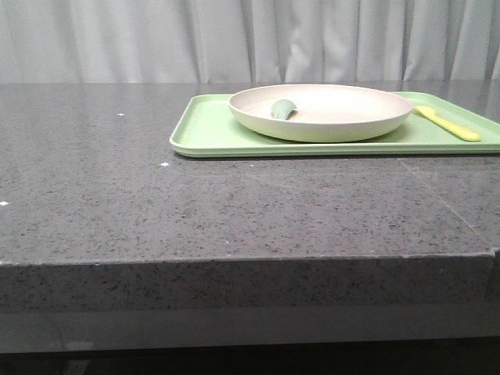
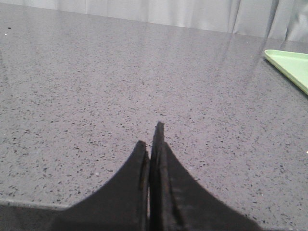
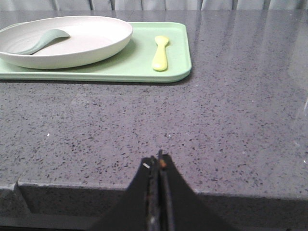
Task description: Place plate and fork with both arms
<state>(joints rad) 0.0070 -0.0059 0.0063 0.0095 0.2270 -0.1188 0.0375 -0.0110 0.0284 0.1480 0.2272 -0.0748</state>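
Note:
The cream plate sits on a light-green tray at the back right of the table; it also shows in the right wrist view. A small grey-green utensil lies in the plate. The pale-yellow fork lies on the tray to the right of the plate, also in the right wrist view. Neither arm shows in the front view. My left gripper is shut and empty over bare table. My right gripper is shut and empty near the table's front edge, well short of the tray.
The grey speckled table stretches left and in front of the tray. Its front edge is near. A tray corner shows in the left wrist view. A pale curtain hangs behind.

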